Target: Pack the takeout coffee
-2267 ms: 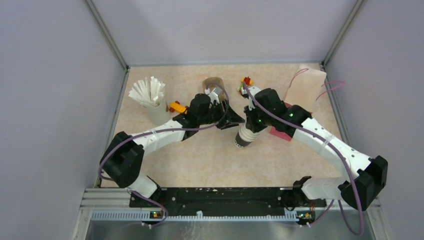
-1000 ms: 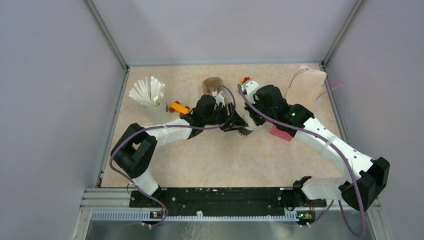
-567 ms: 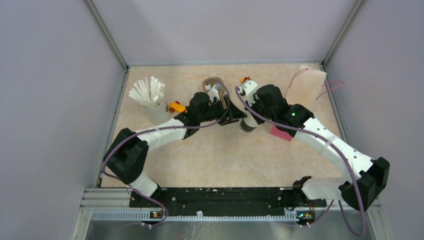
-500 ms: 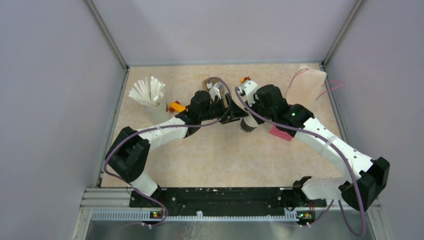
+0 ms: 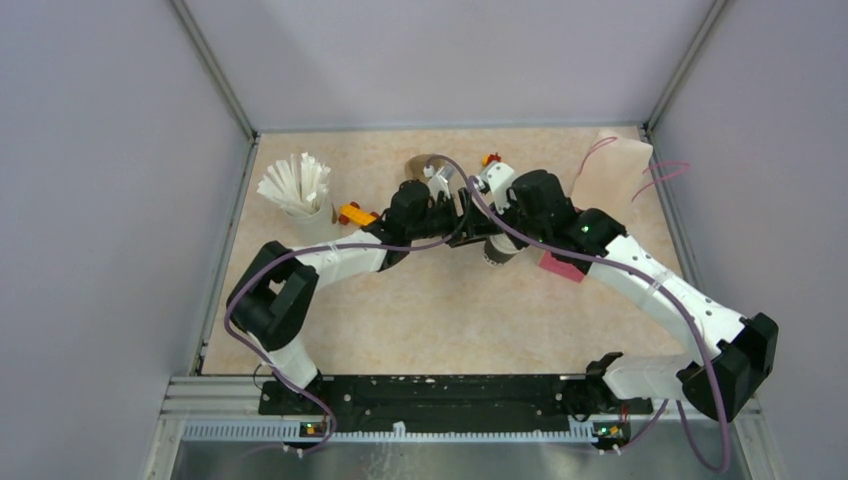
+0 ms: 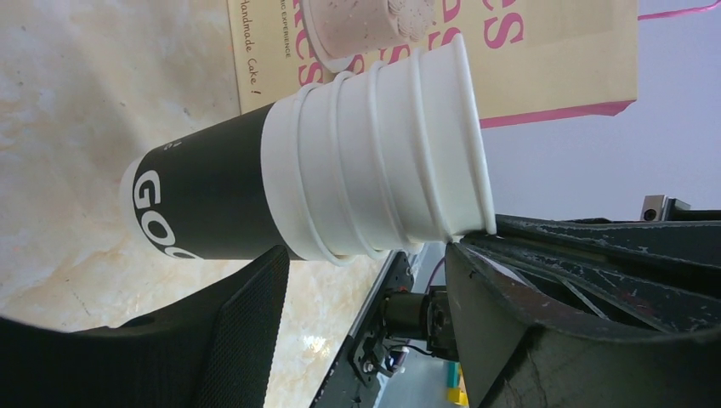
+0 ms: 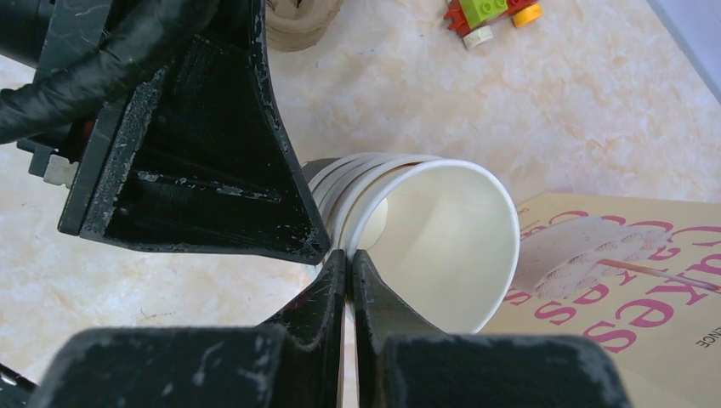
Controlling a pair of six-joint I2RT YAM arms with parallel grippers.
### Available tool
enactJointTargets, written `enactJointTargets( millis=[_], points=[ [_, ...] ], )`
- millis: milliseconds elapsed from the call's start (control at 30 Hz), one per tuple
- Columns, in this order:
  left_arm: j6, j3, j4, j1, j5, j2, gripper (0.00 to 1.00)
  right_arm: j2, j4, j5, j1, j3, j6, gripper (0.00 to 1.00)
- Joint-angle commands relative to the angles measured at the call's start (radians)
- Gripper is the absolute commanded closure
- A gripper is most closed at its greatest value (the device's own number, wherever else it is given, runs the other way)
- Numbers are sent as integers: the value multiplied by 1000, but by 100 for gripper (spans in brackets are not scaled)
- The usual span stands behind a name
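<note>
The takeout coffee shows as a nested stack of several paper cups [image 6: 340,170], white at the rims with a black lettered band, tilted over the table [image 5: 497,252]. My right gripper [image 7: 349,255] is shut on the rim of the innermost cup [image 7: 442,238], one finger inside and one outside. It reaches the stack from the right in the top view [image 5: 492,235]. My left gripper [image 6: 366,289] is open, jaws wide, fingertips [image 6: 251,314] flanking the white rims from the left [image 5: 460,215]. Its black finger [image 7: 195,153] sits against the rims.
A beige cup of white sticks [image 5: 300,195] stands at the left. The brown pulp tray [image 5: 425,165] sits behind the grippers. A paper bag with pink lettering [image 5: 615,175] lies at the right, a pink item [image 5: 560,265] before it. Toy bricks [image 5: 352,214] lie nearby.
My left gripper's jaws have opened wider and it has shifted right, closer beside the stack. The right gripper has kept its pinch on the rim with the stack lifted and tilted.
</note>
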Motion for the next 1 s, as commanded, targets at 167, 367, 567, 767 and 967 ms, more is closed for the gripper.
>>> enactJointTargets(
  millis=[167,367,567,767,967],
  points=[
    [-1,-19,138,10,2,-26,27,1,45,1,7,-6,-8,100],
    [9,7,95,13,-17,-7,30,-7,36,-2,7,-13,-8,100],
    [-41,10,162,15,-1,41,34,-4,43,-11,7,-28,-10,100],
    [-19,25,82,12,-17,65,37,4,47,-2,7,-3,-11,100],
    [11,44,20,8,-22,77,38,25,49,0,7,12,-16,100]
  ],
)
